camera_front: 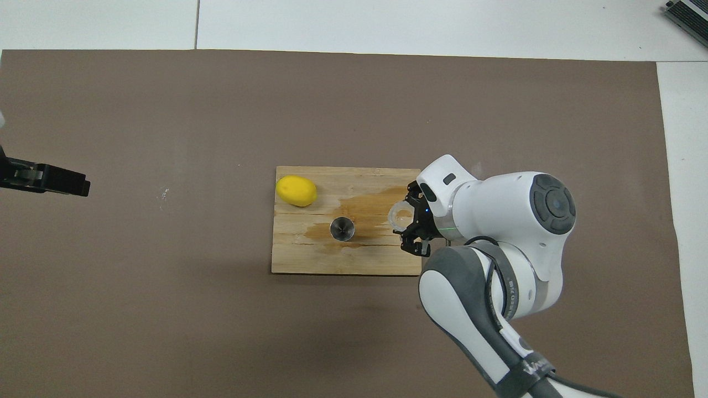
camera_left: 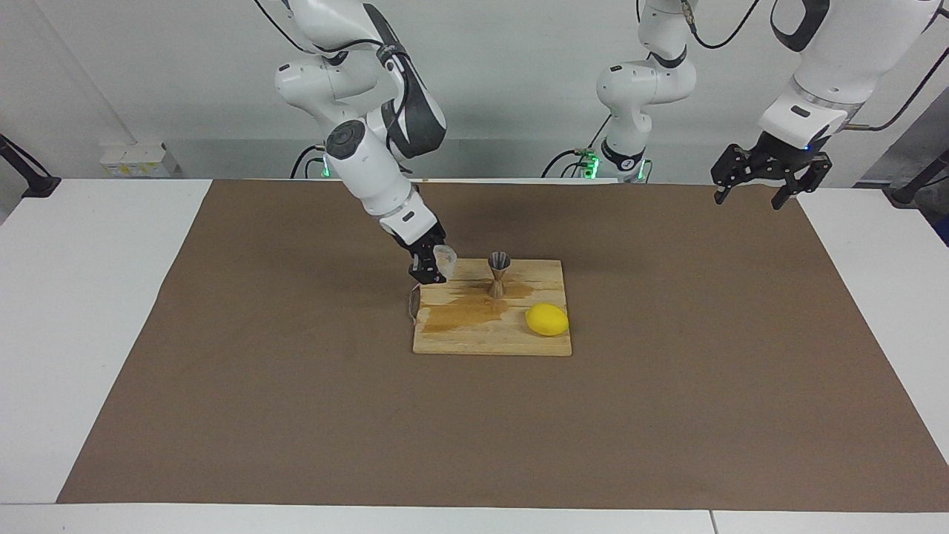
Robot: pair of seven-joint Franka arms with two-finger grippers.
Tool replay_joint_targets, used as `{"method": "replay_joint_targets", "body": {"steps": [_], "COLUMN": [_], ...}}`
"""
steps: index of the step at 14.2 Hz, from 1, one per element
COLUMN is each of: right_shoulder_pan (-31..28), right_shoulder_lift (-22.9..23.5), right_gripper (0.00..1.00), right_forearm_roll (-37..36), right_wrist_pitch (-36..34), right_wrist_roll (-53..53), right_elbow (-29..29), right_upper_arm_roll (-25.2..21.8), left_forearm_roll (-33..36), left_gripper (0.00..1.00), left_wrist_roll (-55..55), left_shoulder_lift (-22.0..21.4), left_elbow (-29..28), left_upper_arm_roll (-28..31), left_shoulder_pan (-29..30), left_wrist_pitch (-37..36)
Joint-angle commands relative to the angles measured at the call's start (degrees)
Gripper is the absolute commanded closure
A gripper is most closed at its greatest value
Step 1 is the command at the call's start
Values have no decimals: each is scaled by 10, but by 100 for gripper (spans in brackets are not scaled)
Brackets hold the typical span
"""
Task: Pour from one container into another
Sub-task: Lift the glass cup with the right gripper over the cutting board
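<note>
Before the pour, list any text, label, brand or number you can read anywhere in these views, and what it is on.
Readable text: none.
Right arm: light lettering on its dark link in the overhead view, too small to read.
Glass cup, jigger, lemon, cutting board: no markings show.

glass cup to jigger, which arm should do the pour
Right. The right gripper is shut on the glass cup, raised over the cutting board's edge, beside the upright jigger. The left gripper waits open over the left arm's end of the table, holding nothing.
</note>
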Motion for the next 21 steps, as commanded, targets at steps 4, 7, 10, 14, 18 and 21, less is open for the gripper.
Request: {"method": "replay_joint_targets", "body": {"steps": [4, 7, 10, 14, 18, 21], "right_shoulder_pan": [30, 49, 61, 67, 77, 81], "right_shoulder_lift": [-2, 0, 17, 27, 37, 48], "right_gripper": [62, 62, 62, 62, 62, 62], "right_forearm_roll": [-103, -154, -170, -202, -240, -259], "right_wrist_pitch": [-43, -39, -49, -74, -80, -106], "right_wrist_roll": [121, 176, 194, 220, 251, 255], "right_elbow": [39, 46, 72, 103, 112, 137], "right_upper_arm_roll": [3, 3, 5, 5, 5, 5], "left_forearm_roll": [8, 8, 8, 7, 7, 7], "left_gripper": [0, 0, 0, 0, 0, 0], "left_wrist_roll": [1, 1, -1, 0, 0, -1], "left_shoulder_lift": [-12, -12, -11, -11, -11, -10], "left_elbow": [-13, -13, -13, -13, -13, -13], "left_upper_arm_roll": [2, 2, 2, 2, 2, 2], "left_shoulder_pan": [-4, -4, -4, -4, -4, -4], "left_wrist_pitch": [-3, -3, -3, -2, -2, -2]}}
